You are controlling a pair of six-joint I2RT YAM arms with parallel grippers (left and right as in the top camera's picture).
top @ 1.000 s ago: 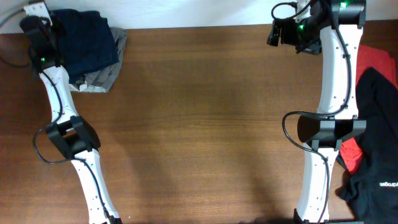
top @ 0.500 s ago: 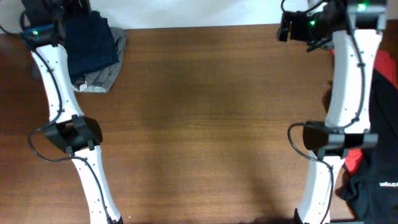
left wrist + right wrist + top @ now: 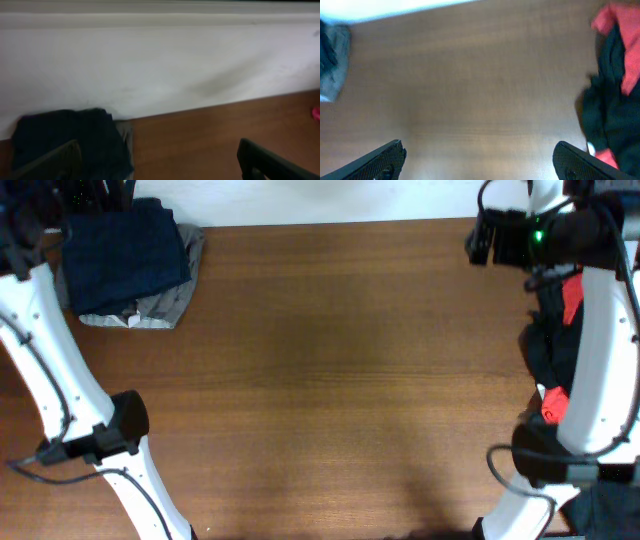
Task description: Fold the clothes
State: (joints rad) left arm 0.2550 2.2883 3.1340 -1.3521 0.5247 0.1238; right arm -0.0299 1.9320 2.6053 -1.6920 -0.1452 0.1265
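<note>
The clothes lie in two places. A folded dark navy piece point(image 3: 125, 252) rests on a grey one point(image 3: 160, 310) at the table's far left corner. A red-and-black heap point(image 3: 558, 330) lies at the right edge, partly under my right arm. In the left wrist view my left gripper point(image 3: 160, 167) is open and raised, holding nothing, with the navy piece point(image 3: 65, 137) below its left finger. My right gripper point(image 3: 486, 240) hangs open over bare wood left of the heap. In the right wrist view the right gripper point(image 3: 480, 162) holds nothing, and the red-and-black clothes point(image 3: 615, 100) are at the right.
A white wall point(image 3: 160, 65) runs along the table's far edge just behind the navy piece. Brown tabletop point(image 3: 330, 370) spans the middle. My left arm point(image 3: 30, 310) stands along the left edge and my right arm point(image 3: 600, 360) along the right.
My left gripper has opened and lifted off the navy piece, its arm swinging toward the left edge. The right arm has moved right, over the red-and-black heap.
</note>
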